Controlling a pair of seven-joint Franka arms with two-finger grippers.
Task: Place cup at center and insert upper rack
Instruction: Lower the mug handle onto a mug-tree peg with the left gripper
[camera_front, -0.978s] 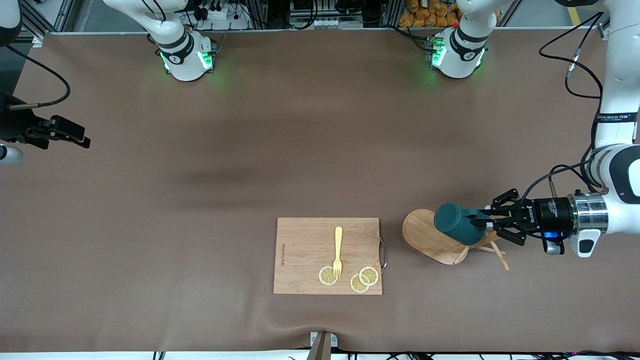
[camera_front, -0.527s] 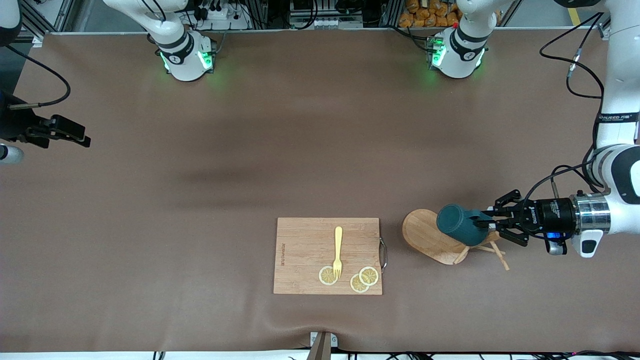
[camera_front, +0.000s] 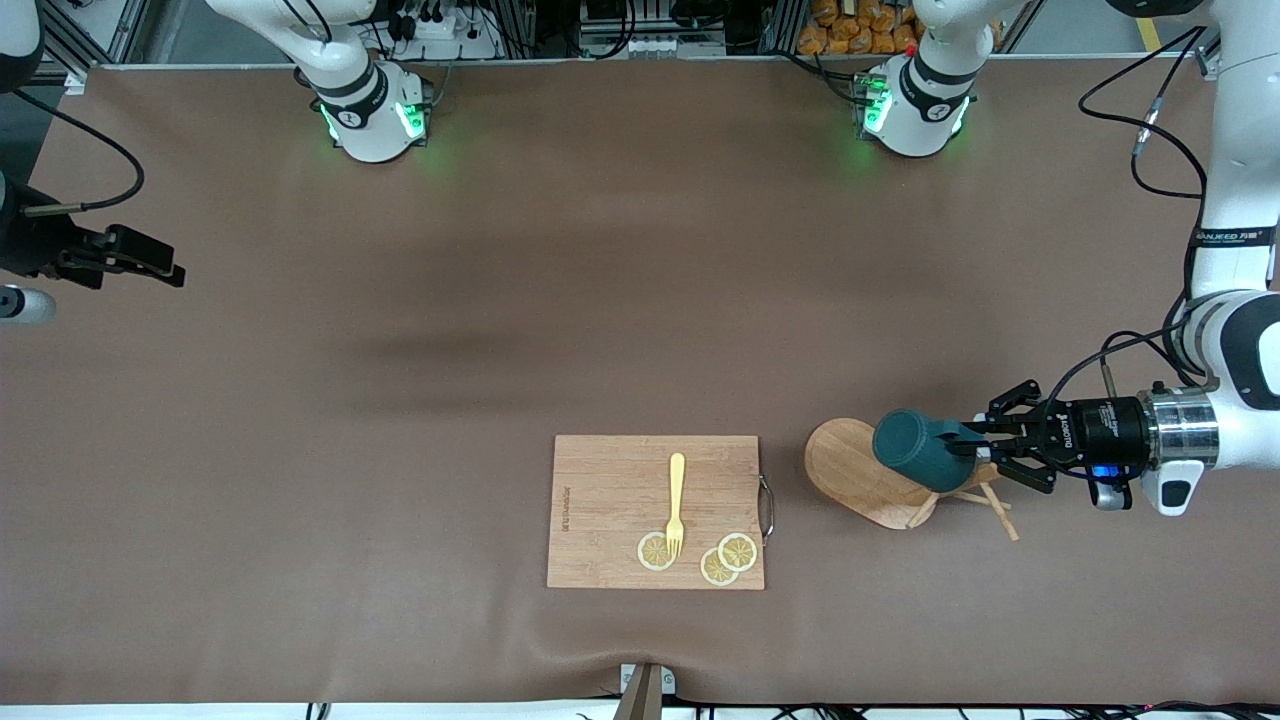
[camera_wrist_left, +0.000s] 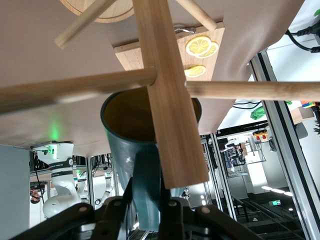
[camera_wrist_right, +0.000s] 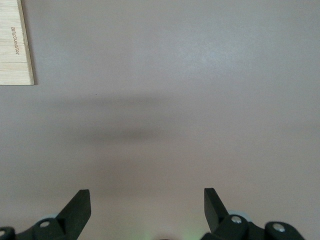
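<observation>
You are looking at the left gripper clenching the handle of the cup, which is hanging on its side with its closed bottom pointing toward the cutting board and its open mouth facing the gripper. In the left wrist view the fingers are pinching the teal handle, and the tan inside of the cup is showing past the post of the upper rack, whose pegs are crossing in front of the rim. The upper rack is standing upright on the table, its oval base lying flat at about 8 o'clock from the gripper and its thin pegs sticking out at about 6 o'clock from the gripper; the cup is sitting over the rack, against its post. The rack is standing just beside the cutting board, at the board's 3 o'clock, toward the left arm's end of the table. On the board a yellow fork is resting with its tines on one of three lemon slices. The right gripper is waiting with its fingers spread wide and holding nothing, over bare table at the right arm's end, at about 10 o'clock from the board.
</observation>
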